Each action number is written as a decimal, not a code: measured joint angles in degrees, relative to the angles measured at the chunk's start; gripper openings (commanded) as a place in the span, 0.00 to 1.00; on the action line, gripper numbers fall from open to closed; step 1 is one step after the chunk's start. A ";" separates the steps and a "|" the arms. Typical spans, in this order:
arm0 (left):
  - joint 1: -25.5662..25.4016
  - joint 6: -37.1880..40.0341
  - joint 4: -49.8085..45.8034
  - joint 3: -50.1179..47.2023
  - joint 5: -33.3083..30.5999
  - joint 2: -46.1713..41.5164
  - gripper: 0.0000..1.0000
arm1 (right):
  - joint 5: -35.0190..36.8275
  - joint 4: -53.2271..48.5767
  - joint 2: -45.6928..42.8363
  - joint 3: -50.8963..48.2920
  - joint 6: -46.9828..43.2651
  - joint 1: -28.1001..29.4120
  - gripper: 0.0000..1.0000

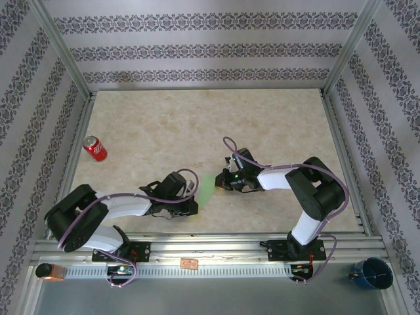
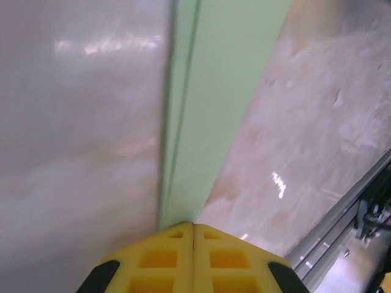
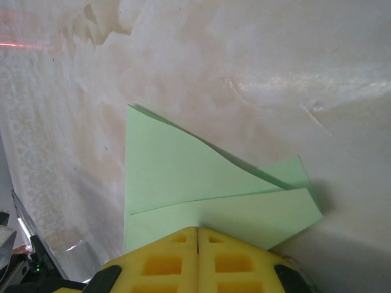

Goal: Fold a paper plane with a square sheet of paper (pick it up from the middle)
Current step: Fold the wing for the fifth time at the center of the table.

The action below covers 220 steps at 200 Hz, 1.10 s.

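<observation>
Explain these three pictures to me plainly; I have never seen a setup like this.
Two robot arms are bolted to the near edge of a table. The wide picture looks down from above and behind them. The other two come from cameras on each wrist, so the yellow blocks at the bottom are that arm's own fingers. The left gripper and the right gripper are both shut, and the folded green paper runs in under both sets of fingertips; whether they pinch it or press it flat is unclear. A red can lies at the table's left. A blue cup stands off the table, near right.
</observation>
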 measured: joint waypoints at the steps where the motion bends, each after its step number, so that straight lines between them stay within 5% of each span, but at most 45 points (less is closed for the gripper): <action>1: 0.00 0.04 -0.26 -0.20 0.00 -0.31 0.02 | -0.02 0.00 0.00 0.00 0.00 0.00 0.02; 109: 2.27 2.36 -11.19 0.39 -5.70 -13.18 0.07 | -1.64 -3.26 0.42 2.73 -2.43 -0.76 0.09; 146: 7.50 3.93 -10.84 7.54 -6.91 -5.86 0.12 | -1.66 -4.44 -3.15 3.91 -3.21 -1.18 0.17; 220: 7.87 6.14 -8.94 11.56 -3.28 5.88 0.17 | 1.20 -4.96 -13.25 -5.70 -2.01 -3.02 0.20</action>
